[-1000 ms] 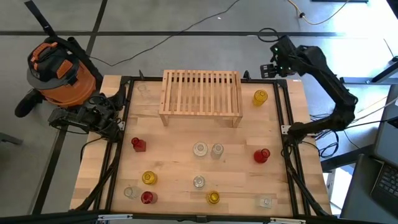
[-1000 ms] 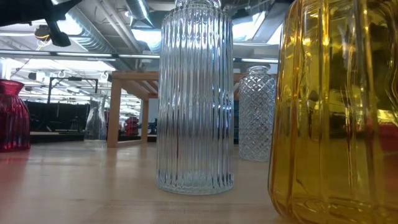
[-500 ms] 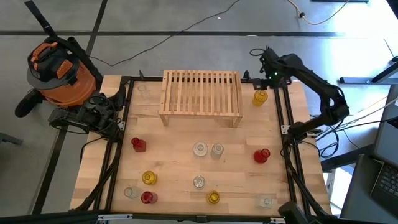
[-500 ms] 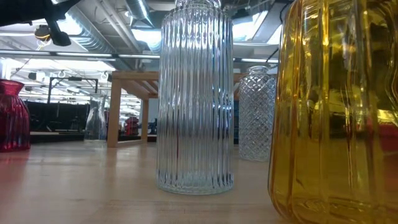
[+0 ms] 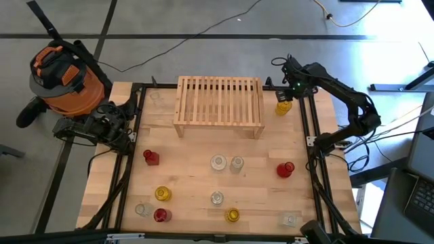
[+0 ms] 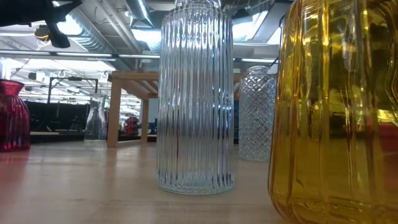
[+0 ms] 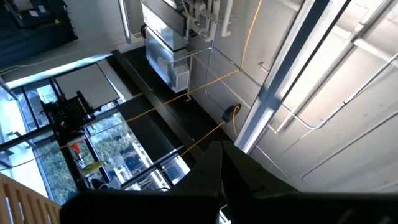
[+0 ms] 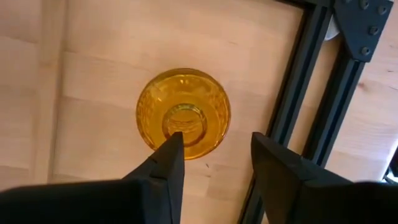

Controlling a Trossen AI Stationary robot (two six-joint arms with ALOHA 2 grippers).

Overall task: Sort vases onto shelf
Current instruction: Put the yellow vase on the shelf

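The light-wood slatted shelf (image 5: 219, 105) stands on its side legs at the table's far middle. A yellow vase (image 5: 283, 106) stands upright to the shelf's right. My right gripper (image 5: 287, 93) hovers just above it and is open; in the right wrist view its fingers (image 8: 217, 149) point down, one over the yellow vase's (image 8: 183, 115) rim and one beside the vase, touching nothing. Red (image 5: 150, 157), yellow (image 5: 162, 194) and clear (image 5: 218, 162) vases stand scattered over the table's near half. My left gripper (image 5: 102, 125) rests folded at the left edge, shut.
A black frame rail (image 8: 292, 124) runs close beside the yellow vase on its right. A clear vase (image 5: 156, 98) stands left of the shelf. In the low view a ribbed clear vase (image 6: 196, 99) and a yellow vase (image 6: 339, 106) stand close up. An orange vacuum (image 5: 64, 74) sits off the far left corner.
My right gripper has come almost straight down over the yellow vase beside the shelf. No vase has moved.
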